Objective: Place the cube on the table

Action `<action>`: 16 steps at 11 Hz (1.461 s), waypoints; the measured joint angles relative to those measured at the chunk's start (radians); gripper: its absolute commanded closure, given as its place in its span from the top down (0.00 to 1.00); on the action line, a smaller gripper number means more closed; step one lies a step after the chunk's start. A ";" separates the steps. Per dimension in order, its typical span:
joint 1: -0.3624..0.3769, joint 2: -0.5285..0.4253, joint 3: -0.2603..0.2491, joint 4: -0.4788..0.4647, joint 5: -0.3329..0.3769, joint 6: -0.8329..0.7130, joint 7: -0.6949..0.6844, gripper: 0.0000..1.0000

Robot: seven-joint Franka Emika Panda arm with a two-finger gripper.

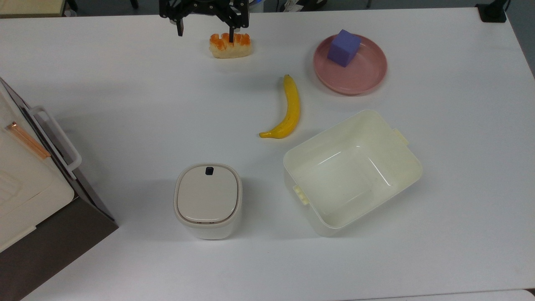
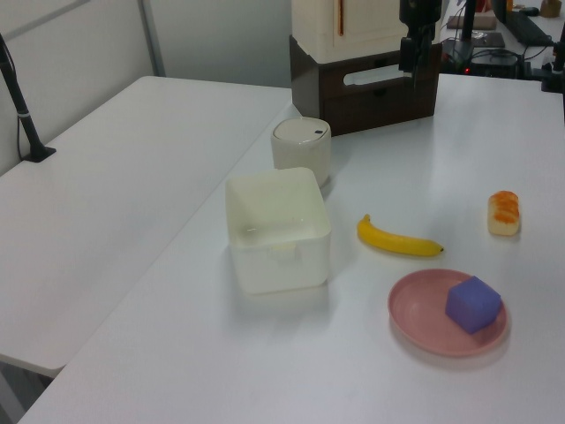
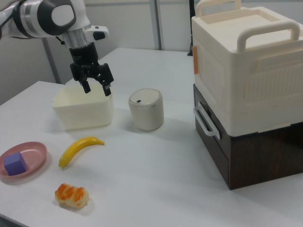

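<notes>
While the small matte purple-blue cube (image 1: 344,47) sits on the round pink plate (image 1: 363,81), well off to the top view's right of the claw, nothing of the task looks begun: the black two-finger gripper (image 3: 96,87) hangs above the white tabletop (image 1: 125,108) with its fingers spread wide and nothing between them. In the top view the claw stands at the far edge, over the orange-glazed piece of bread (image 1: 230,45), with one fingertip crossing in front of it; the right view shows it raised well clear of everything. Between the claw and the plate, a little nearer the camera in the top view, lies the curved yellow banana (image 1: 286,110); beyond that, further from the claw, stand the empty cream rectangular tub (image 1: 352,171) and the small lidded cream bin (image 1: 208,200). The stacked cream and dark brown storage boxes (image 3: 246,90) sit well apart at the top view's left. I judge the step in hand to be the approach. The next move calls for carrying the claw across to the plate, lowering its spread fingers about the cube, and closing on opposite faces without nudging the plate.
</notes>
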 measured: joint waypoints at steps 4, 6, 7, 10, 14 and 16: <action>-0.001 0.000 0.000 0.002 0.000 0.000 0.000 1.00; 0.000 0.000 0.000 0.002 0.004 0.000 0.000 1.00; 0.000 0.000 0.000 0.002 0.016 0.000 -0.001 1.00; 0.004 0.000 0.003 0.002 0.024 0.000 -0.007 1.00; 0.087 0.007 0.011 -0.014 0.028 -0.001 -0.060 1.00; 0.166 0.015 0.015 -0.038 0.028 -0.001 -0.061 1.00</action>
